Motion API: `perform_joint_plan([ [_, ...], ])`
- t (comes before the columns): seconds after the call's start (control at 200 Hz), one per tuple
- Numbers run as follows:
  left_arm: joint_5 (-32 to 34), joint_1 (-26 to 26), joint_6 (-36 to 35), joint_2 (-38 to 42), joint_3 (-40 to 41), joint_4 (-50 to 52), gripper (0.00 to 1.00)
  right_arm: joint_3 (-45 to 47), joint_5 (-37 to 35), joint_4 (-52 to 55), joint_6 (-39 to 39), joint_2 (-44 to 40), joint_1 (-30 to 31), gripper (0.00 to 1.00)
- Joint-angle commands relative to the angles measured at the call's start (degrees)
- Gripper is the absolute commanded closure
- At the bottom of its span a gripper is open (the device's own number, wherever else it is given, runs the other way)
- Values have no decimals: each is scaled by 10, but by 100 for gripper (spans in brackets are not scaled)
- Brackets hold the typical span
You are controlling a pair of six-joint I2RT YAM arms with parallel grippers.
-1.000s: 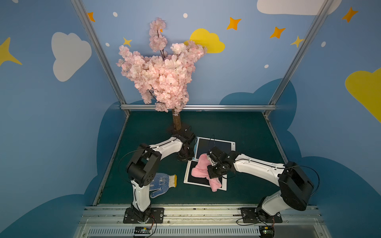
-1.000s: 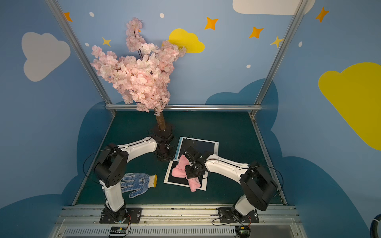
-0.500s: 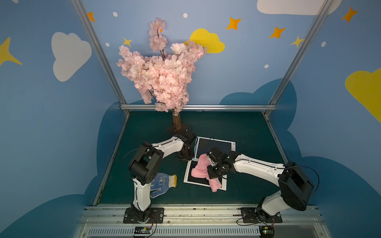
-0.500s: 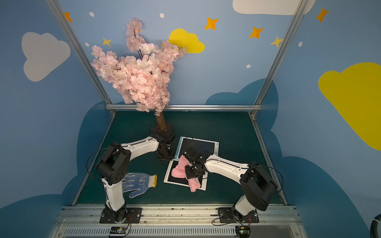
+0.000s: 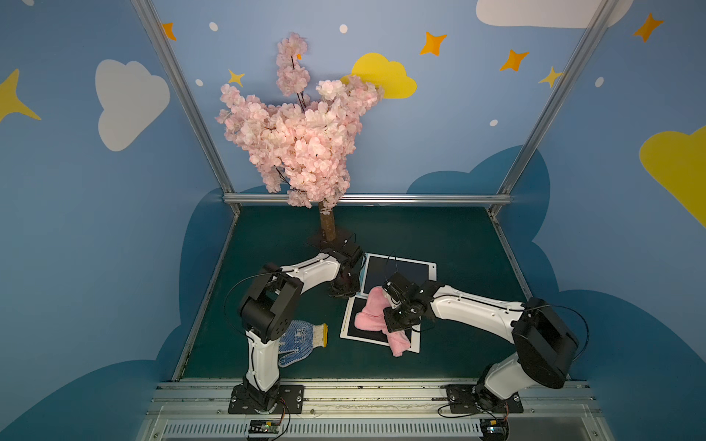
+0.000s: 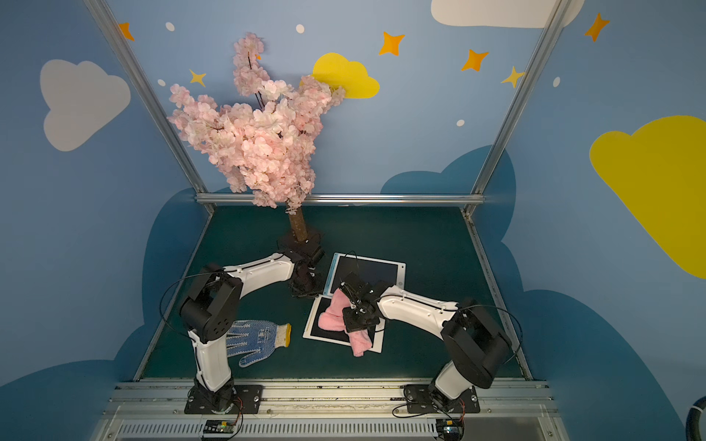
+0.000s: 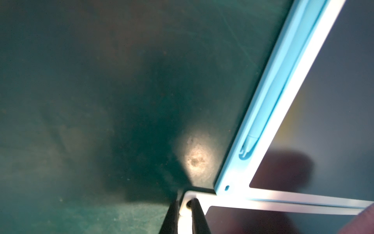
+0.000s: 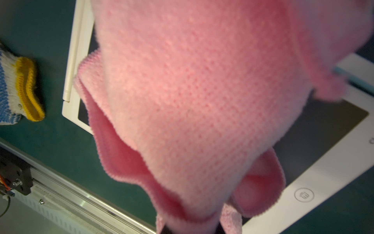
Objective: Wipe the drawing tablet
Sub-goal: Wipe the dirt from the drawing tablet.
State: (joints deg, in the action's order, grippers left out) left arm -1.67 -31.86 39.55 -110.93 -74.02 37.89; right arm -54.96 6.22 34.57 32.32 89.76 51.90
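The left gripper (image 7: 185, 210) clamps a corner of the tablet (image 7: 232, 202), apparently steadying it on the mat (image 5: 458, 248), while the right gripper (image 5: 401, 320), closed on a pink cloth (image 8: 192, 91), holds it on the tablet for wiping; a blue tablet (image 5: 412, 267) lies just behind.

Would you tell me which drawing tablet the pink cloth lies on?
The white-framed tablet in front carries the pink cloth; the blue-edged tablet lies behind.

The pink cloth (image 8: 192, 101) hides most of the white tablet (image 8: 323, 172) and the tips of the right gripper (image 8: 192, 230). An edge cuts off the glove (image 8: 20, 89).
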Motion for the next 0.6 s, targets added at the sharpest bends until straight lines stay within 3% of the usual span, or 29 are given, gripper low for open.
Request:
perform_joint_plan([
  [0.0, 18, 7, -14, -16, 0, 22, 84, 3, -2, 8, 0, 5, -2, 100],
  [0.38, -8, -22, -1, 73, 37, 25, 76, -5, 4, 6, -3, 25, -10, 100],
  [0.596, -10, -23, -1, 62, 63, 25, 78, -6, 7, 4, -5, 25, -14, 100],
])
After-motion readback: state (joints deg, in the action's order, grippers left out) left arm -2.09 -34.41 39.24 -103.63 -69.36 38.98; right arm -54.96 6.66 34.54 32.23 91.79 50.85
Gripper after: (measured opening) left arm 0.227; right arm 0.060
